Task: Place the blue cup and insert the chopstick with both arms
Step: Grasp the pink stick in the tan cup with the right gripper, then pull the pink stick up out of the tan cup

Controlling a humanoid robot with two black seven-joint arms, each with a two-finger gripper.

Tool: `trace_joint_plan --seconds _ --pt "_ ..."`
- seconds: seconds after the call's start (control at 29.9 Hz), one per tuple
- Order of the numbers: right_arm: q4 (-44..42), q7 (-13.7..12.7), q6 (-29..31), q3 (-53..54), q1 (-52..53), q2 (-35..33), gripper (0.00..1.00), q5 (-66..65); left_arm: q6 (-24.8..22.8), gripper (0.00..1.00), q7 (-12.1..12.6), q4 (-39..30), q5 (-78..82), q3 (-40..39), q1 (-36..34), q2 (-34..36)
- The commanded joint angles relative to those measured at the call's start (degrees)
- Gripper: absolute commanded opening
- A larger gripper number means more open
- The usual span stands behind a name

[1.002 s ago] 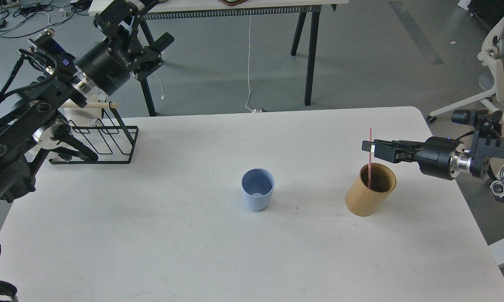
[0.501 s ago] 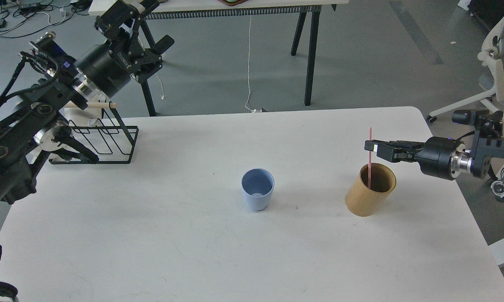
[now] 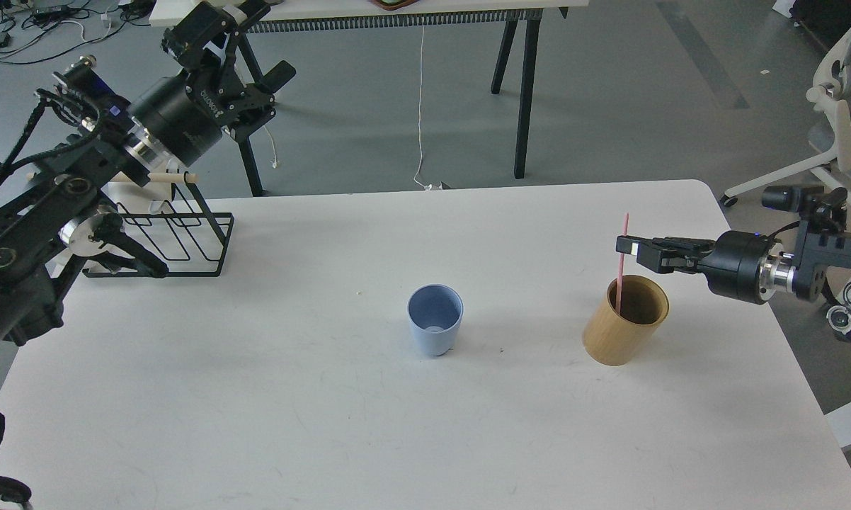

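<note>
Evidently the right end effector (image 3: 625, 248) pinches the thin, light, stiff chopstick (image 3: 621, 265) near its top, while the left end effector (image 3: 252, 53) hangs spread.

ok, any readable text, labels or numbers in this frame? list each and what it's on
White lettering on the left gripper: present but too small and tilted to read.
Blue cup, chopstick, wooden cup, right gripper, wire rack, table: no text visible.
</note>
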Motion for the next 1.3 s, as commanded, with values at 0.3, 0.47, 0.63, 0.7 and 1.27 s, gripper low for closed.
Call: trace_joint_plan --seconds 0.3,0.47,0.63,0.7,1.27 --pt "0.2 0.0 0.0 0.2 1.4 -0.5 0.09 0.2 0.0 0.99 0.0 0.0 0.0 0.0 0.0 0.0" --pt "0.7 0.0 0.1 0.4 2.4 -0.9 0.08 0.4 0.0 0.99 0.0 0.0 0.0 0.1 0.2 -0.1" --pt "2.6 0.0 0.4 0.4 4.6 -3.4 0.07 0.6 0.0 0.99 0.0 0.2 0.0 0.0 0.2 -0.1" --pt "3.9 0.0 0.4 0.5 4.7 -4.2 0.06 1.0 0.0 0.99 0.0 0.3 0.0 0.0 0.2 -0.1" --pt "9.7 0.0 0.6 4.9 5.6 -10.3 0.02 2.0 0.0 0.99 0.0 0.7 0.0 0.4 0.2 -0.5"
